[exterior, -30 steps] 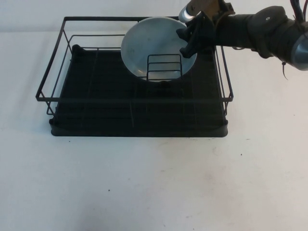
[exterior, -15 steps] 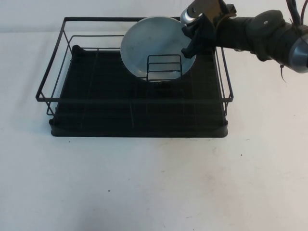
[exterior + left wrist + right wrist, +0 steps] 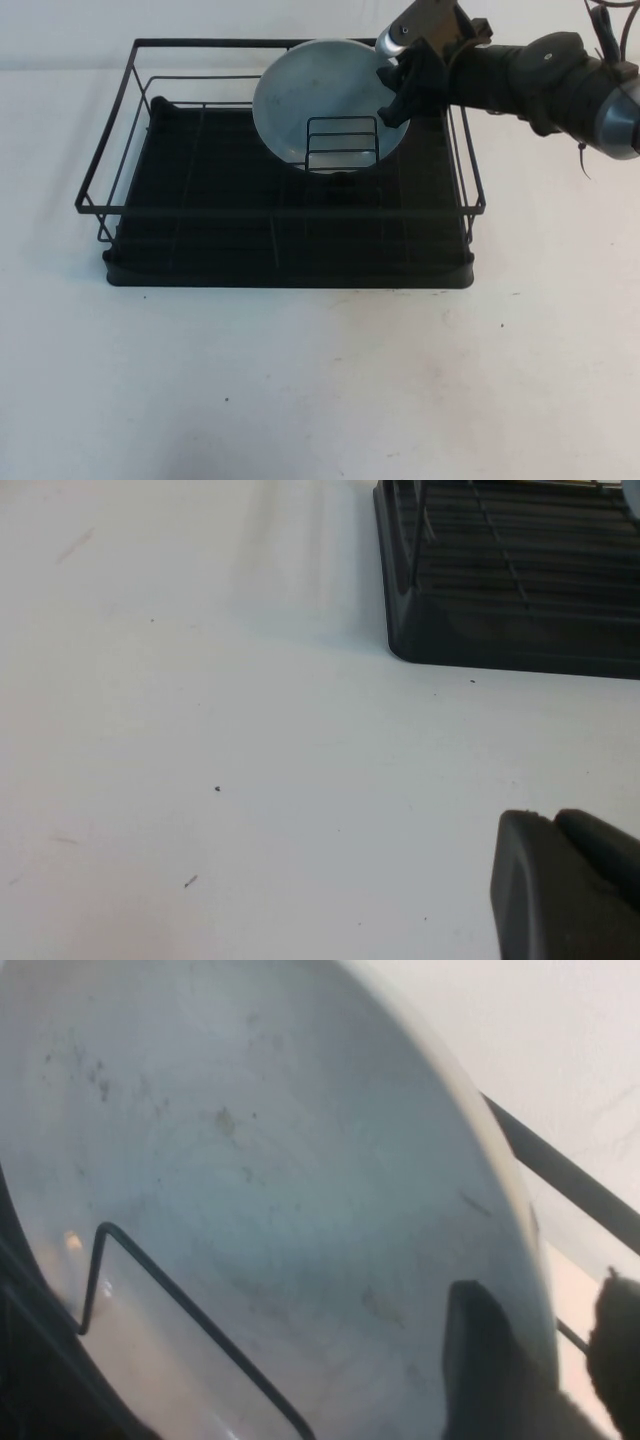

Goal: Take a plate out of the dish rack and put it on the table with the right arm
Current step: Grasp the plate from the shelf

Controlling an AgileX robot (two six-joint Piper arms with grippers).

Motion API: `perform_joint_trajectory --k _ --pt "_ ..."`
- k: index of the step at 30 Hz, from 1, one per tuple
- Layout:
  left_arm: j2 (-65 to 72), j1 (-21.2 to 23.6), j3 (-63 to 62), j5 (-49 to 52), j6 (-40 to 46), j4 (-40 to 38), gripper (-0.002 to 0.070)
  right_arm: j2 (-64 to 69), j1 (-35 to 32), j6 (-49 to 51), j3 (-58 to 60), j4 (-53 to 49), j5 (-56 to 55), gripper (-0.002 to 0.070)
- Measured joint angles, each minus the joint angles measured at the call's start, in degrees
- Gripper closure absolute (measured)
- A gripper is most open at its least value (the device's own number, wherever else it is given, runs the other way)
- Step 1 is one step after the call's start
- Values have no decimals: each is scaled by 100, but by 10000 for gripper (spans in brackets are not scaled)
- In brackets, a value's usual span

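Plate (image 3: 325, 95): round, pale grey-blue, standing tilted on edge in the far right part of the dish rack, leaning against the small wire divider (image 3: 341, 142); top edge level with the rack's far rail.
Dish rack (image 3: 120, 150): black wire frame on a black tray base, set on the far half of the desk.
Desk (image 3: 320, 380): white, faintly specked, bare in front of the rack.
Right arm (image 3: 540, 80): reaching in from the far right, over the rack's far right corner.
Right gripper (image 3: 398, 80): at the plate's upper right rim; in the right wrist view one finger (image 3: 480, 1360) in front of the plate face, the other behind the rim; jaws opening around the plate's edge.
Left gripper (image 3: 565, 890): only a dark tip in the left wrist view, low over bare desk near the rack's corner; jaws together.
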Motion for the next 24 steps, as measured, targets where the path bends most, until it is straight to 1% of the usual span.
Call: perform_joint_trajectory --k 3,8,21,24 --pt "0 0 0 0 0 0 679 0 0 0 0 11 -35 442" --pt "0 0 0 0 0 0 679 9 0 0 0 11 -105 431" --pt "0 0 0 0 0 0 679 121 0 0 0 97 -229 430" --pt "0 0 0 0 0 0 679 121 0 0 0 214 -239 442"
